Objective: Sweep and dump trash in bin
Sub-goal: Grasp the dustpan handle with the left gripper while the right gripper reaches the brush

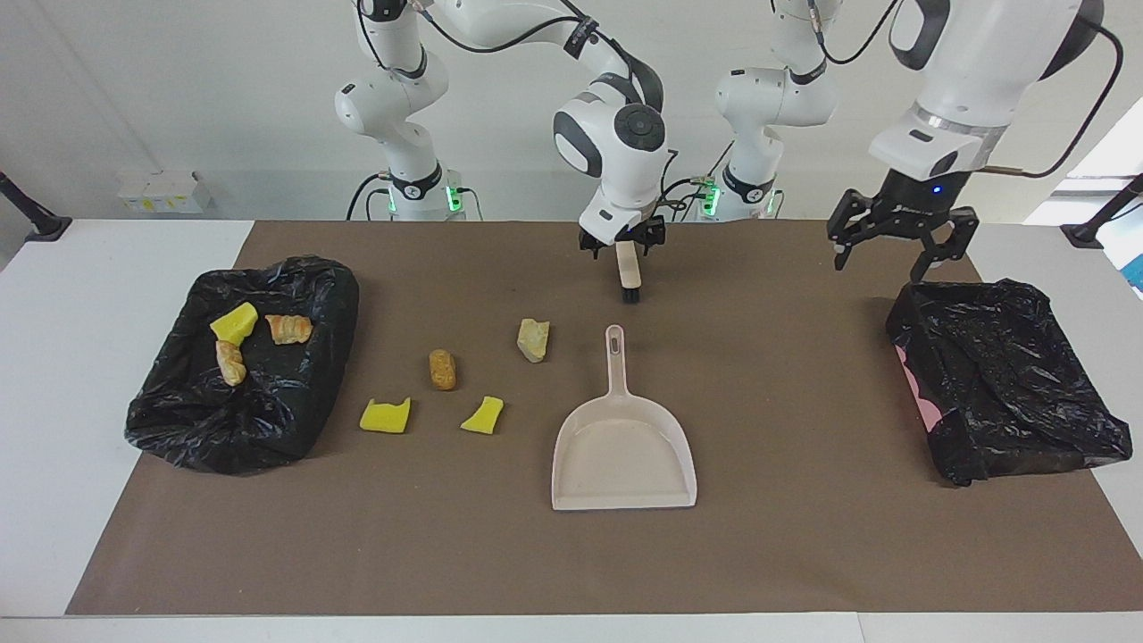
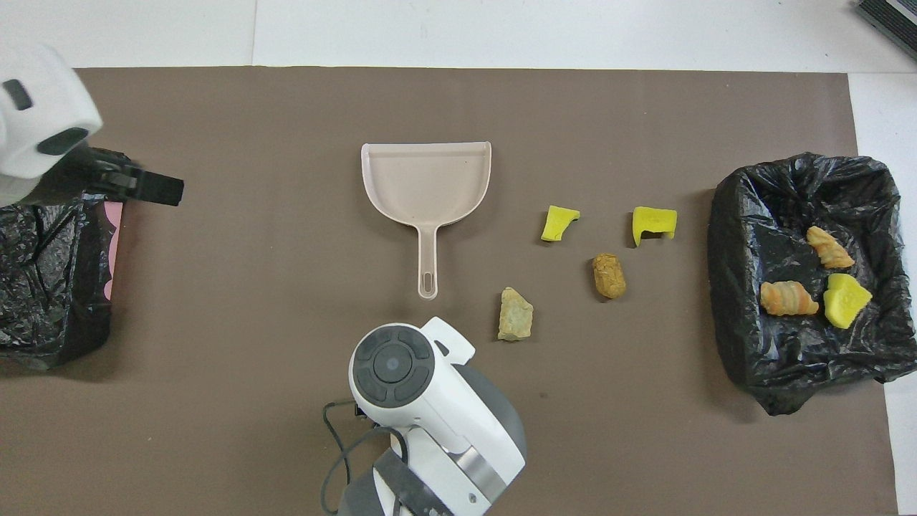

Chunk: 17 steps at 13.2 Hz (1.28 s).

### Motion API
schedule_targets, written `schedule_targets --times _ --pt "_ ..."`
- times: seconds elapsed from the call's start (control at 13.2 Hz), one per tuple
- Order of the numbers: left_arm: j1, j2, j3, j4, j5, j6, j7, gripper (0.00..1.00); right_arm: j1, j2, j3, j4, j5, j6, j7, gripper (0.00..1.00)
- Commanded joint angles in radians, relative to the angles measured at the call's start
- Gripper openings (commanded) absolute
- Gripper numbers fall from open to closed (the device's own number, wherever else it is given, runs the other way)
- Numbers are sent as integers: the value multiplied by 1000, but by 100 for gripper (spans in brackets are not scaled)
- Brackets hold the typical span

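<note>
Several bits of trash lie on the brown mat: two yellow sponge chunks (image 1: 385,416) (image 1: 483,415), an orange-brown bread-like piece (image 1: 442,369) and a pale stone-like lump (image 1: 533,340). The beige dustpan (image 1: 623,451) lies beside them at mid-table, handle toward the robots. My right gripper (image 1: 625,250) hangs just past that handle, open at the top of a beige brush (image 1: 629,272) that stands upright with its black bristles at the mat. The overhead view hides the brush under the right arm. A black-lined bin (image 1: 179,420) at the right arm's end holds three more pieces. My left gripper (image 1: 897,241) hangs open.
A second black-lined bin (image 1: 1009,384), with nothing showing in it, sits at the left arm's end, and the left gripper is high up by its edge toward mid-table. The mat (image 1: 804,536) covers most of the white table.
</note>
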Motion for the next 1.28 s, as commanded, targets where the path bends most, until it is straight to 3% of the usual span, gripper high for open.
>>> schedule_targets --times 0.0,0.15,0.45,0.83,1.21 --pt "-87 75 15 9 -2 76 -48 100 35 -104 0 -150 72 48 1 98" --pt "-150 134 15 2 -4 152 -159 100 69 -119 0 -193 77 54 5 93" --pt "-273 250 15 -26 -1 267 -342 100 130 -107 2 -268 98 187 24 79" --pt "-368 268 15 -167 -4 424 -518 100 167 -96 2 -277 112 198 51 66" --pt "-411 299 15 -225 -8 496 -600 100 192 -113 3 -310 182 210 73 62"
